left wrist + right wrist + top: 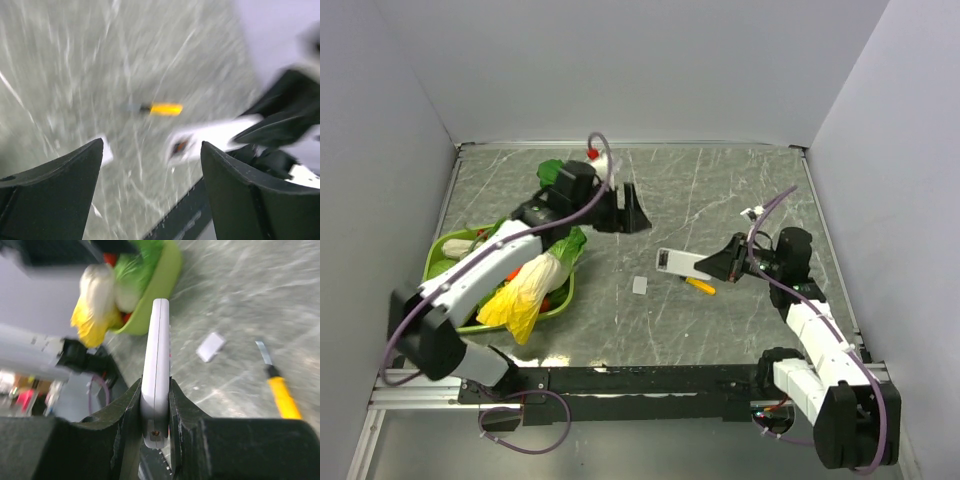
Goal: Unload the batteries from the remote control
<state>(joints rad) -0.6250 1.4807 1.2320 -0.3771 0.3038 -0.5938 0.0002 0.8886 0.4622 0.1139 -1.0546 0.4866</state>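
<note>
One remote control is in view: a slim white rectangular bar, held clear of the worktop right of centre. In the top view it lies roughly level, with a dark patch at its free left end. In the right wrist view it is seen edge-on as a thin white slab with rounded corners. The left wrist view is blurred and shows it only as a pale bar with a small dark, reddish spot near its end.

The right gripper grips the remote at its right end, its jaws pressed against the two broad faces. The left gripper hangs above the middle of the worktop, well apart from the remote, with its jaws spread and nothing between them.

On the worktop lie:
- one small grey square cover piece, left of and below the remote;
- one yellow tool with a dark tip, just beneath the remote.

One green bowl stands at the left edge and holds leafy vegetables. Two arms are present.
</note>
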